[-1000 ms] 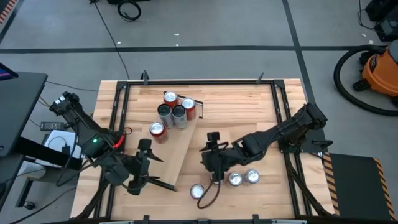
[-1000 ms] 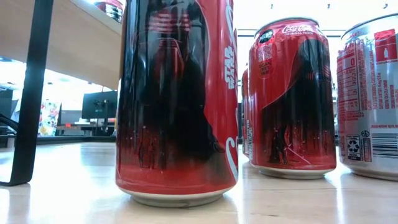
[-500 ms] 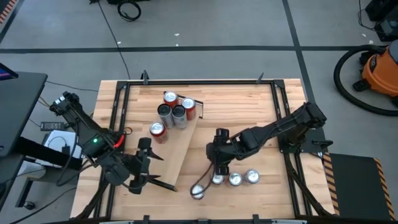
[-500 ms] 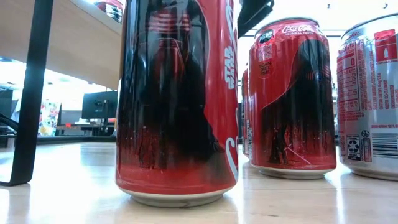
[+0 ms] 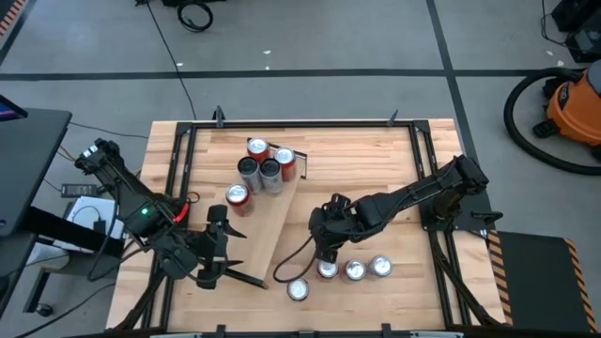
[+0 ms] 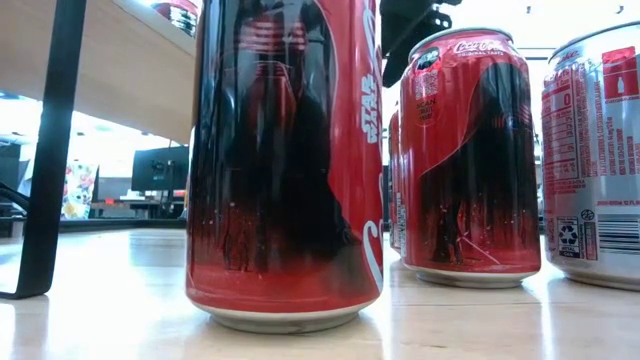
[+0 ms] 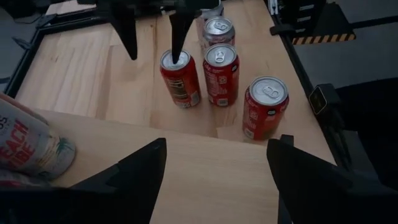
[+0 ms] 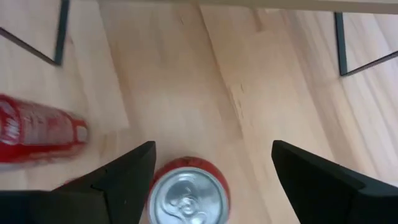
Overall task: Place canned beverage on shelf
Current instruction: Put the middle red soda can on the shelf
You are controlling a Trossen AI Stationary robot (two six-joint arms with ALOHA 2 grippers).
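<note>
The pale wood desk (image 5: 376,160) is sitting inside a black frame on a grey floor crossed by dark lines, with an orange shop vacuum (image 5: 575,103) standing at the upper right of the high view. The shelf (image 5: 268,221) is lying slantwise in the middle left of that view, carrying four cans bunched at its upper end (image 5: 266,165) and one red can (image 5: 238,198) lower down. Bare wood is showing wide across the upper right of the desk. Three upright cans are lining up at the lower centre (image 5: 353,270), a fourth (image 5: 298,290) standing apart to their left. The right tool (image 5: 326,252) is hanging by another red can near the row, fingers spread and gripping nothing. The left tool (image 5: 215,246) is waiting at the shelf's lower end, fingers spread and empty. In the low view the near cans are showing Coca-Cola and Star Wars printing (image 6: 285,160); a can at the left wrist view's edge is reading "PEACH" (image 7: 28,143).
</note>
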